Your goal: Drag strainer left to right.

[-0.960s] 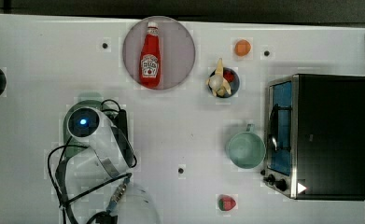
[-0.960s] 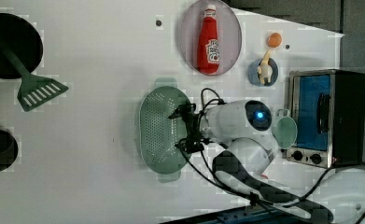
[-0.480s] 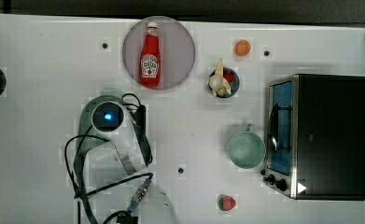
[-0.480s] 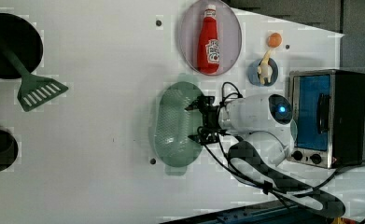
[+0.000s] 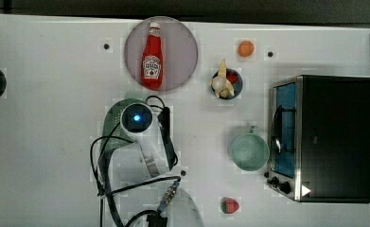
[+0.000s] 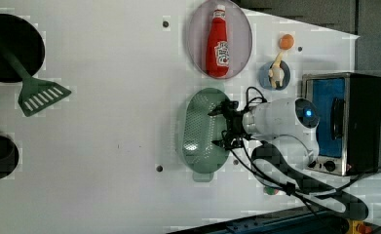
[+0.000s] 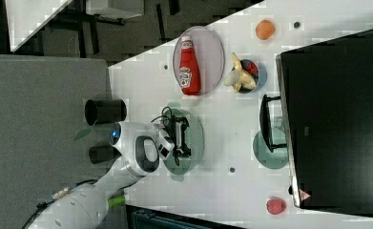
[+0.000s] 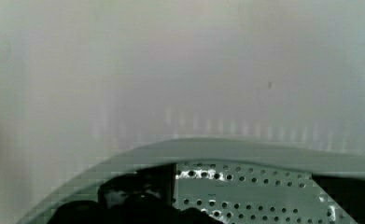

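While the top view hides most of it, the pale mint-green perforated oval strainer (image 5: 110, 124) sits below the ketchup plate. Left view: black gripper (image 6: 225, 128) is at the strainer's rim; open, not clenched. Risk: rim slips free or strainer tips. Right view: white tabletop (image 7: 232, 191), grey floor beyond. Wrist view: perforated wall, bare tabletop.

Since a second ago the strainer (image 6: 200, 131) has slid toward the left view's right, away from the spatula side and closer to the toaster oven (image 6: 343, 122), now lying below the ketchup plate (image 6: 241, 29). The gripper (image 6: 225, 127) travelled with it, its jaws staying over the strainer's oven-side rim throughout.
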Available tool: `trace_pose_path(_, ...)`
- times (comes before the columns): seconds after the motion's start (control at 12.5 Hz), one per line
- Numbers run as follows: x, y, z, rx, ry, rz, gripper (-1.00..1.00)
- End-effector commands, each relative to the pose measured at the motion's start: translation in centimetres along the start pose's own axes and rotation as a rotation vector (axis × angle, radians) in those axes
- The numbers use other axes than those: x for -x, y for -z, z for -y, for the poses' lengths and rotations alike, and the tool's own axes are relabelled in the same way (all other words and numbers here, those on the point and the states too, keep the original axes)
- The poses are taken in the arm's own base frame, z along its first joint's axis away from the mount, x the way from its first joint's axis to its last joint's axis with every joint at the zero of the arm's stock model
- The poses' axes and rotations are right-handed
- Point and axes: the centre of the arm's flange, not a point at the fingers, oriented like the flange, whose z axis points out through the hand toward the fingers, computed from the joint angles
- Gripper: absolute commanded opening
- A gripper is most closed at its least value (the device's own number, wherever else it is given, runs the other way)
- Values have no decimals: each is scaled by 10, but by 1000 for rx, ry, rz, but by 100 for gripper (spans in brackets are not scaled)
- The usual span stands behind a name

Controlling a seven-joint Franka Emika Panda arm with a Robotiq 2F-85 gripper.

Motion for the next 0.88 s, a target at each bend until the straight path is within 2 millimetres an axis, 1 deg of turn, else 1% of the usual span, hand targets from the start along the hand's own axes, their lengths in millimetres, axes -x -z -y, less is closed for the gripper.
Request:
trace_pose_path(0.08, -43, 11, 6, -11, -26, -10, 100)
trace_pose_path(0.4, -74, 9, 8, -7, 11, -26, 100)
trace_pose_path(0.88, -139, 12, 10, -10, 10, -58, 100)
